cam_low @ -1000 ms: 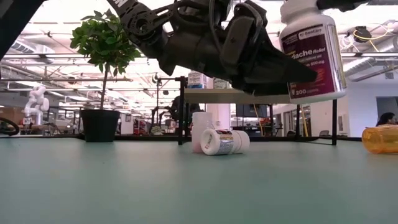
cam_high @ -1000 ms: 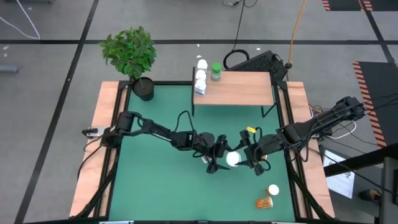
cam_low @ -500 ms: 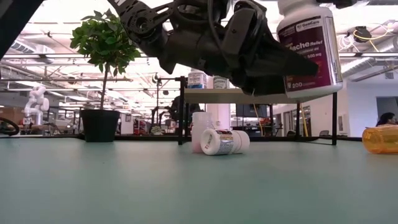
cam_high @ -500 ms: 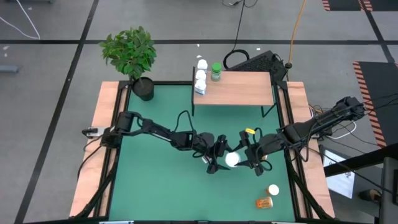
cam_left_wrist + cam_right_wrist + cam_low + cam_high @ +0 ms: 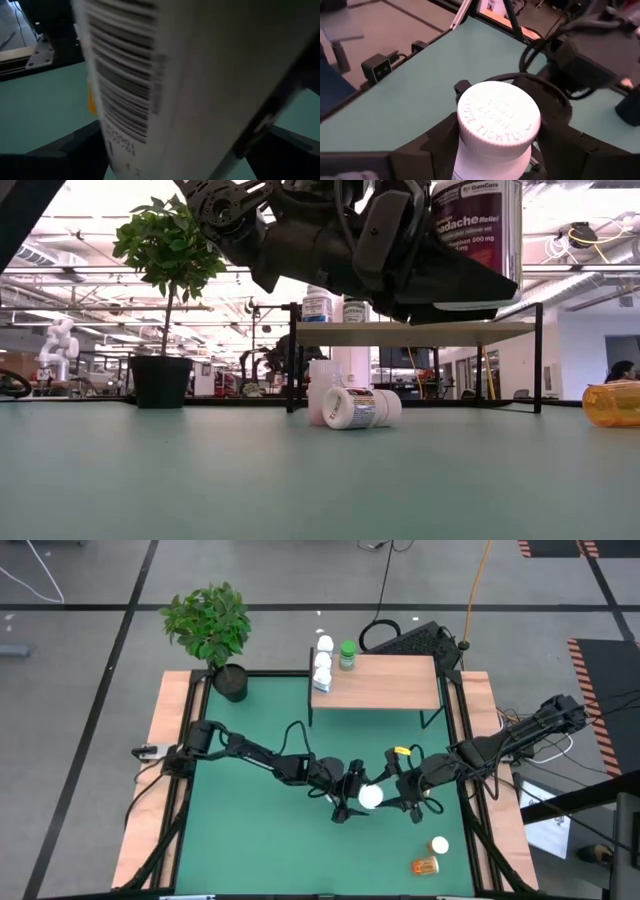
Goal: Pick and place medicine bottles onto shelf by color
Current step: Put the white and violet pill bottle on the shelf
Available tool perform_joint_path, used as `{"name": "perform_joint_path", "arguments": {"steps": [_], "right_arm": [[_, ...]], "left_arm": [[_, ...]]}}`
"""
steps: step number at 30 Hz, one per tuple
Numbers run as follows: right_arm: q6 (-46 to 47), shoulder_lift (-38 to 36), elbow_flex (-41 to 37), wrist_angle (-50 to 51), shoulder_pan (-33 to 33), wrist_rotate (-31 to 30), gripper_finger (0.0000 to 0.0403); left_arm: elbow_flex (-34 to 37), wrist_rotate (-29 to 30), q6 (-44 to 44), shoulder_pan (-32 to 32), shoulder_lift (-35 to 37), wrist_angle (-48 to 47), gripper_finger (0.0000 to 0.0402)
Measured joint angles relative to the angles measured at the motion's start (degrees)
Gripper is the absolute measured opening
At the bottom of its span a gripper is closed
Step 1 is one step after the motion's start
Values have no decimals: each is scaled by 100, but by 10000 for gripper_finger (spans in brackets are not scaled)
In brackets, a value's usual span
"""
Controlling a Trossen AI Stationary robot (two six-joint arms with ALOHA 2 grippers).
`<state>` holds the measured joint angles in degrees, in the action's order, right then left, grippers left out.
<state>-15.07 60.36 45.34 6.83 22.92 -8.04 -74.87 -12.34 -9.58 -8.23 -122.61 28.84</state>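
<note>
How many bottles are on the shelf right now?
3: two white bottles and a green-capped bottle, all at the shelf far-left corner. A white shape nearby may be a fourth.

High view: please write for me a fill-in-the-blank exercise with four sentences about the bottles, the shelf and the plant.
1. On the shelf, beside the white bottles, the lone bottle has a ____ cap.
2. The lifted bottle in the right gripper is ____ in colour.
3. The orange bottle on the mat lies on its ____.
4. The plant stands at the mat's far ____ corner.

Missing words: green; white; side; left
</note>
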Motion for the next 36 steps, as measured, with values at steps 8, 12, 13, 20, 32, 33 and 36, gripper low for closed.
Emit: {"name": "perform_joint_path", "arguments": {"steps": [8,12,13,20,32,33,36], "right_arm": [[323,-2,2,48,0,-95,257],[344,-4,2,148,0,-158,260],[397,-3,1,186,0,-169,261],[913,-135,-4,451,100,-903,262],[2338,-397,-490,420,168,-1938,263],[2341,-400,-569,313,168,-1944,263],[2340,-417,-861,-159,169,-1931,263]], "left_arm": [[4,438,-42,-29,0,50,285],[4,482,-11,-22,0,55,285],[4,500,7,-22,0,76,285],[4,1672,232,-54,0,92,310],[9,4084,-59,-282,11,175,297],[9,4099,-83,-287,11,175,303],[9,4118,-85,-327,26,177,313]]}}
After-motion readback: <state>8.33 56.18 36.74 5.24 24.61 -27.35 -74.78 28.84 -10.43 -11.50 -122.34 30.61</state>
